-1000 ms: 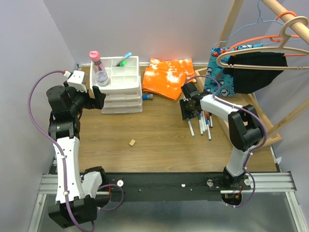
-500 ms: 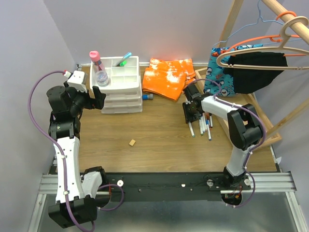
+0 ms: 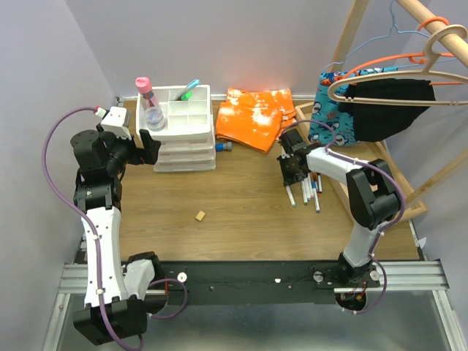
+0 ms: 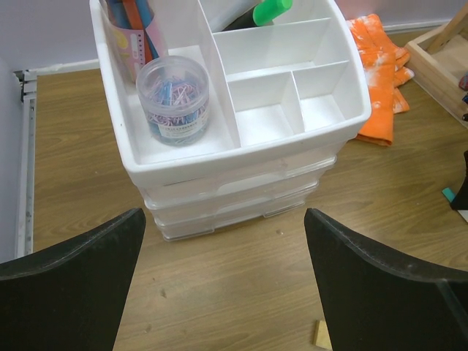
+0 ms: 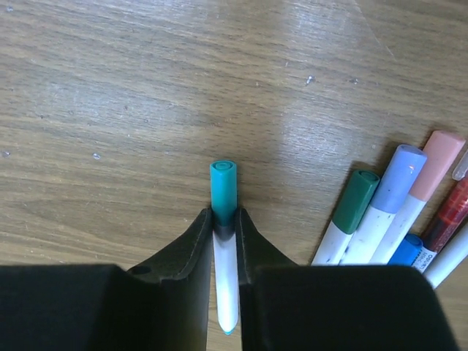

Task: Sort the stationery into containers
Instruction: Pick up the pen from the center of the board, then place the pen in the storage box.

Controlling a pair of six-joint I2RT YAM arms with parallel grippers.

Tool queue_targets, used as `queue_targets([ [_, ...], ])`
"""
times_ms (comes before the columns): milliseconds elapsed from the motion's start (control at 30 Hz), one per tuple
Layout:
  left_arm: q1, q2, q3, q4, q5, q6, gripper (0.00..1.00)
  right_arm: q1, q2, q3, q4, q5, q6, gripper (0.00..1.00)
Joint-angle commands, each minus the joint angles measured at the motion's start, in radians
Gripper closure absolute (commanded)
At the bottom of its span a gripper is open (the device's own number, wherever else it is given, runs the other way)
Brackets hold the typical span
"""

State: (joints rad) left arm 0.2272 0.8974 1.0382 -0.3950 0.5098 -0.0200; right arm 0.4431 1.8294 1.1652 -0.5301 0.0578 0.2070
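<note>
The step in hand is a pick-up: the right hand (image 5: 223, 223) is down on the wooden surface (image 5: 110, 110) with its 2 black fingers (image 5: 191, 248) pinched against a slim white plastic pen with a teal cap (image 5: 223, 186), gripping it right where the cap meets the barrel. The pen lies flat on the wood grain, apart from the loose cluster of other capped pens (image 5: 380, 212) lying to its right, whose caps are green, lilac, pink and blue. The barrel is smooth, round and narrow, so I judge the grip to be thin and liable to roll or pivot. The next move calls for a straight lift before any swing toward the white plastic 3-drawer desk unit (image 4: 219, 194), which stands well apart on the far left of the surface. Its glossy top tray is split by thin walls into small square and long compartments. One holds a black marker with a green cap (image 4: 270, 11); another holds a clear round jar of coloured paper clips (image 4: 174, 99). The left hand (image 4: 223, 241) hovers in front of that unit with its fingers spread wide, holding nothing. A crumpled orange cloth (image 4: 376, 73) lies beside the unit.
</note>
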Motion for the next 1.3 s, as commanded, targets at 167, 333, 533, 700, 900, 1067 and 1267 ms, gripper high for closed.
queue_targets([
  [167,0.006,-0.009,0.020,0.022,0.003,-0.014,0.01,0.032,-0.035,0.195,-0.008,-0.269,0.043,0.85],
  [333,0.006,0.003,0.049,0.024,0.003,-0.009,0.01,0.069,-0.117,0.304,-0.007,-0.297,0.060,0.86],
  [533,0.009,0.014,0.079,0.008,-0.014,0.015,0.01,0.080,-0.166,0.462,0.125,-0.337,0.011,0.87],
  [700,0.023,0.024,0.082,0.005,-0.021,0.011,0.01,0.097,-0.058,0.727,0.361,-0.354,-0.003,0.86],
  [900,0.032,0.038,0.102,-0.016,-0.027,0.015,0.01,0.143,0.143,0.953,0.619,-0.358,-0.014,0.86],
  [1067,0.038,0.034,0.103,-0.034,-0.028,0.014,0.01,0.190,0.269,1.061,0.720,-0.349,-0.014,0.86],
  [1267,0.043,0.025,0.094,-0.051,-0.045,0.048,0.01,0.256,0.384,1.099,0.873,-0.352,-0.035,0.85],
])
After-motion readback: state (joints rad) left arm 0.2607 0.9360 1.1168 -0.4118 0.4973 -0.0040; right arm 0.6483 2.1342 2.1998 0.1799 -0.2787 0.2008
